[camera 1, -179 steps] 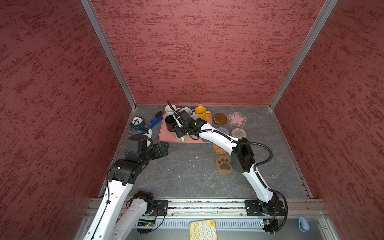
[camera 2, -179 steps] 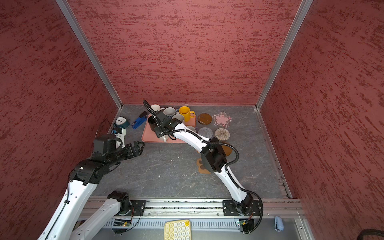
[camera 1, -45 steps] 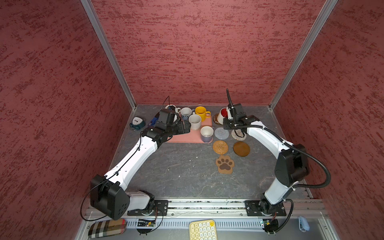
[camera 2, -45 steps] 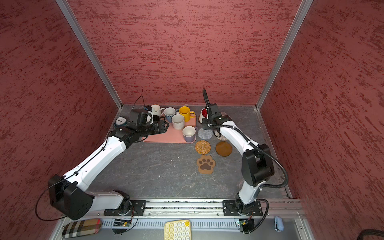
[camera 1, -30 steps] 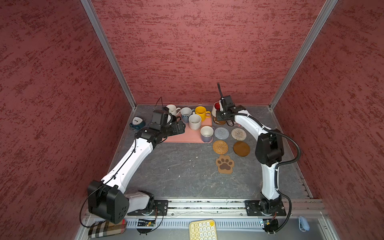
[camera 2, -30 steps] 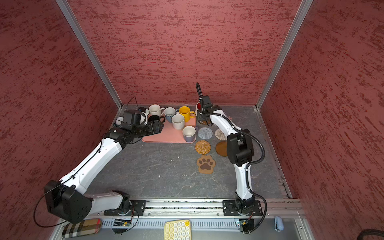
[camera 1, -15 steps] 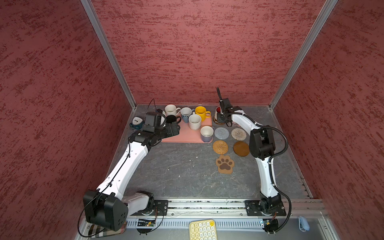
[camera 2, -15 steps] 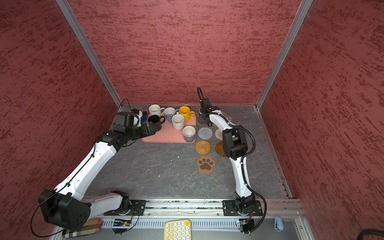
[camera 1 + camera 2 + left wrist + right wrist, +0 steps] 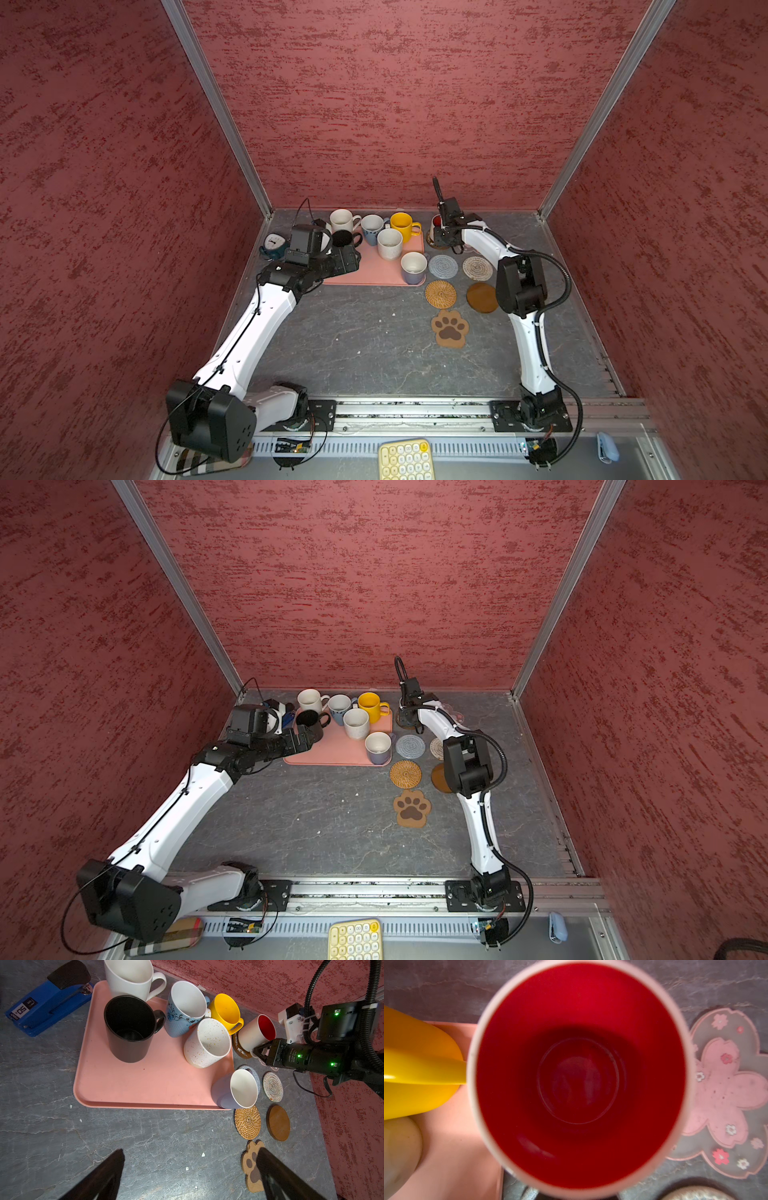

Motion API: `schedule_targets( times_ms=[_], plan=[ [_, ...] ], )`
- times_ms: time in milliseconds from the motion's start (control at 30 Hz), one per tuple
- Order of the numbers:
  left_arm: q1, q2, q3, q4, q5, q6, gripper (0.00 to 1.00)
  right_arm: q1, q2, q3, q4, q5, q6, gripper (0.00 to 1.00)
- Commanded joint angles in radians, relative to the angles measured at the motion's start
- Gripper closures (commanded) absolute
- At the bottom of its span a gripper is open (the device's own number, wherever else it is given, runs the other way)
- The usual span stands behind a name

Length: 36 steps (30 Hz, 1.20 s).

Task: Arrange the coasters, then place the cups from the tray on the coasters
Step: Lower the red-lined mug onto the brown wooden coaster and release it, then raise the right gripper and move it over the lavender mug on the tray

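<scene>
My right gripper [image 9: 446, 237] is shut on the white cup with red inside [image 9: 256, 1032], which rests on an amber-brown disc [image 9: 239, 1051] beside the pink flower coaster [image 9: 724, 1093]. The salmon tray [image 9: 370, 274] carries the black [image 9: 343, 239], plain white [image 9: 343, 219], light blue [image 9: 372, 228], yellow [image 9: 403, 226], speckled [image 9: 390, 243] and lavender [image 9: 413, 268] cups. Right of it lie the grey crochet [image 9: 443, 266], beige woven [image 9: 477, 268], rattan [image 9: 441, 294], second amber [image 9: 482, 297] and paw-print [image 9: 450, 328] coasters. My left gripper [image 9: 190, 1167] hangs open and empty near the black cup.
A blue stapler [image 9: 47, 1001] and a small clock [image 9: 274, 243] lie left of the tray by the left wall. A pale yellow keypad [image 9: 405, 459] sits beyond the front rail. Red walls close in on three sides.
My right gripper has carried the red-inside cup rightward to the back amber disc and lowered it there. My left gripper has moved forward over the tray, still open.
</scene>
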Motion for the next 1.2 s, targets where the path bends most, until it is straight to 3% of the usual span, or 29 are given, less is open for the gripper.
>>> schedule_targets(
  times_ms=[0,267,533,800,1167],
  plan=[
    [0.006,-0.012,-0.012,-0.009,0.010,-0.001,0.00,-0.006,-0.008,0.038,0.046,0.010,-0.011,0.84],
    [0.006,-0.032,-0.012,-0.020,0.013,-0.005,0.00,-0.006,-0.038,0.014,0.044,0.011,-0.009,0.55],
    [0.005,-0.087,-0.035,-0.035,0.015,-0.014,0.00,-0.006,-0.120,-0.066,0.069,0.007,-0.004,0.35],
    [-0.040,-0.148,-0.085,-0.031,-0.006,-0.040,0.00,-0.006,-0.349,-0.311,0.190,0.026,-0.013,0.27],
    [-0.222,-0.226,-0.230,0.016,-0.124,-0.124,0.00,0.026,-0.696,-0.700,0.314,0.008,0.022,0.26]
  ],
)
